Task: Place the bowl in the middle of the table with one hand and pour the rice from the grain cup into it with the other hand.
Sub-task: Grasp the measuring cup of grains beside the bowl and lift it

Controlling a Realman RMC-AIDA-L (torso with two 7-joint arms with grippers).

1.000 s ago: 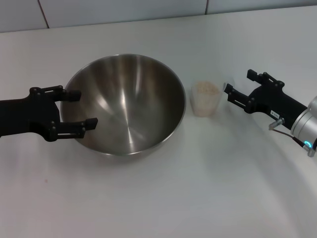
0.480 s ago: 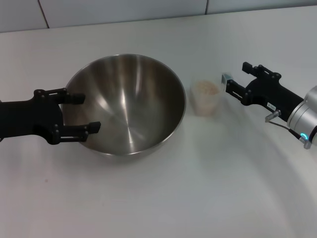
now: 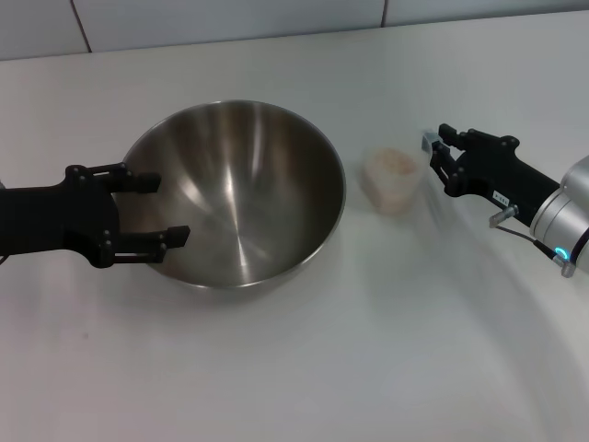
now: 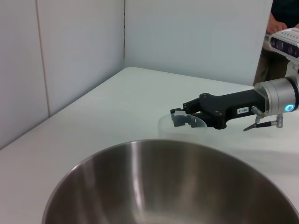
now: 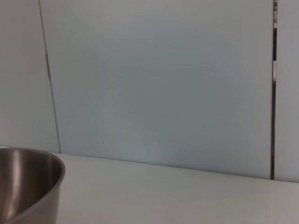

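Observation:
The steel bowl [image 3: 241, 189] stands on the white table [image 3: 368, 359], left of the middle. My left gripper [image 3: 155, 208] is open at the bowl's left side, its two fingers lying over the rim and the bowl's inside. The bowl also fills the left wrist view [image 4: 173, 186] and shows in the right wrist view [image 5: 28, 182]. The grain cup [image 3: 394, 182] with rice [image 3: 392, 163] is just right of the bowl, slightly tilted. My right gripper [image 3: 434, 155] is closing on the handle at the cup's right. The left wrist view shows that gripper [image 4: 180, 114] closing at the cup.
A pale wall with panel seams runs along the table's far edge [image 3: 230, 28]. A person's dark sleeve [image 4: 285, 14] shows behind the right arm in the left wrist view. Bare tabletop lies in front of the bowl and the cup.
My right gripper came in to the cup and began closing on its handle; the cup shifted a little to the right and tilted. My left gripper edged right, closer against the bowl.

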